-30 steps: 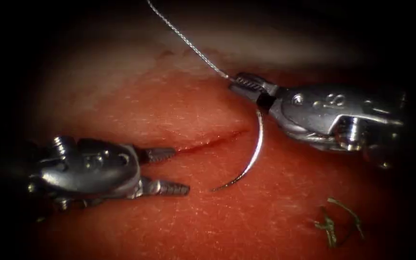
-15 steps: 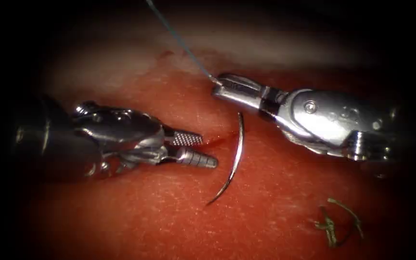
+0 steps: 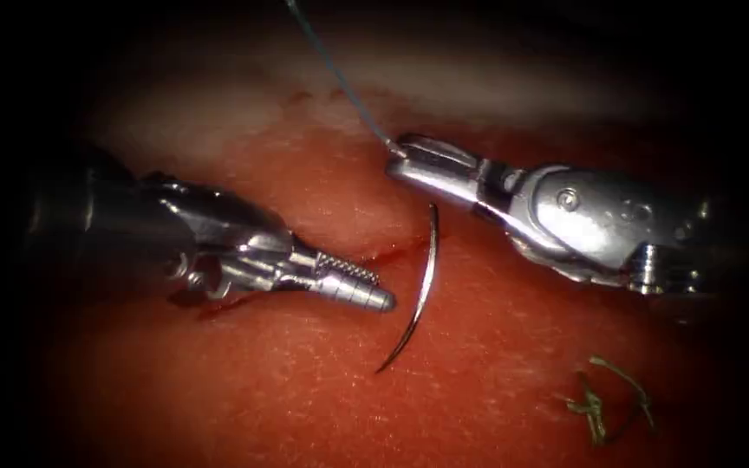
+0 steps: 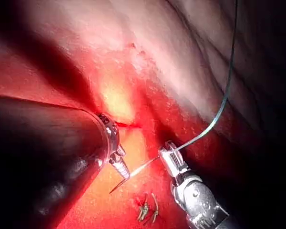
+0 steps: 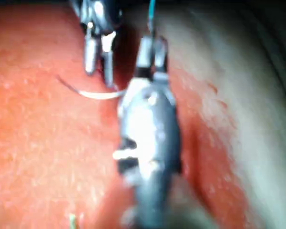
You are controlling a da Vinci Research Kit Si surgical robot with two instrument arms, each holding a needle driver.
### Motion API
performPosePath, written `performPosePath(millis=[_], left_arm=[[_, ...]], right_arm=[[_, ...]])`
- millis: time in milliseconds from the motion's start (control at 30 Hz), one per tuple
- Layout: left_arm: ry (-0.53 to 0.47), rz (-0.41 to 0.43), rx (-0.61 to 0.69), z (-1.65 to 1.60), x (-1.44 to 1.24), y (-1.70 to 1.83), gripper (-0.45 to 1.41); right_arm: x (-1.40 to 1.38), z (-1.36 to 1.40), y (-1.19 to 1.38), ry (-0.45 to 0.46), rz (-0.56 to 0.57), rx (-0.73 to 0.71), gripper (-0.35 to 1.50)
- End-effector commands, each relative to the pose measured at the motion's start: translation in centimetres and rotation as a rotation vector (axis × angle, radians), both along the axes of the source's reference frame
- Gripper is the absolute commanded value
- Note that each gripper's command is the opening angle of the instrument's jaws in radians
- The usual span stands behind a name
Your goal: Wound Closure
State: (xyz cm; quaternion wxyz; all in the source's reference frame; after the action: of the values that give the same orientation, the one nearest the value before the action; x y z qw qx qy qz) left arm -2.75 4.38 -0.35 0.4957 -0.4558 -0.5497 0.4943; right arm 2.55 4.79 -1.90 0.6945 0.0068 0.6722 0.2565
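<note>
My right end effector (image 3: 409, 158) comes in from the right with its jaws closed on the thread (image 3: 340, 82) right at the swaged end of the needle (image 3: 422, 286). From there the thread runs up and somewhat to the left, out of the top of the endoscope view. The needle hangs below those jaws as a free arc. Its blunt end sits up near the right end effector and its point is low, toward the near side and just above the tissue (image 3: 478, 381). I cannot tell whether the tip touches the surface, but the body of the needle is not in the tissue.

My left end effector (image 3: 366, 290) reaches in from the left and lies over the cut (image 3: 392, 253), its tips just left of the needle's mid-curve. Its jaws are open, with a clear gap between them, and they hold nothing.

The cut shows as a dark red line running from under the left end effector toward the needle. Red fluid (image 3: 218, 305) sits along it. Some cut ends of thread (image 3: 604, 403) lie on the tissue at the near right, well apart from both end effectors.

In the left wrist view the right end effector (image 4: 168, 151) holds the thread (image 4: 219, 112), and the needle (image 4: 133, 174) slants beside the left end effector (image 4: 123, 171).
</note>
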Motion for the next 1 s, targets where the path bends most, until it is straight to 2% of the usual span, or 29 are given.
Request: performPosePath(millis=[33, 233, 667, 867, 1000], left_arm=[[0.0, 0.006, 0.011, 0.11, -0.08, -0.08, 0.7], [-0.005, 0.017, 0.047, 0.16, -0.13, -0.12, 0.7], [-0.126, -0.038, 0.082, 0.05, -0.17, -0.1, 0.71], [-0.128, -0.038, 0.094, 0.06, -0.15, -0.08, 0.53], [-0.129, -0.037, 0.094, 0.07, -0.13, -0.07, 0.5]], right_arm=[[0.06, 0.03, -0.01, 0.006, 0.007, -0.016, -0.35], [0.06, 0.0, 0.01, 0.039, 0.053, -0.06, -0.35], [0.11, 0.0, -0.01, 0.065, 0.186, -0.116, -0.35], [0.21, -0.01, -0.05, 0.068, 0.198, -0.134, -0.35], [0.25, -0.03, -0.08, 0.074, 0.188, -0.121, -0.35]])
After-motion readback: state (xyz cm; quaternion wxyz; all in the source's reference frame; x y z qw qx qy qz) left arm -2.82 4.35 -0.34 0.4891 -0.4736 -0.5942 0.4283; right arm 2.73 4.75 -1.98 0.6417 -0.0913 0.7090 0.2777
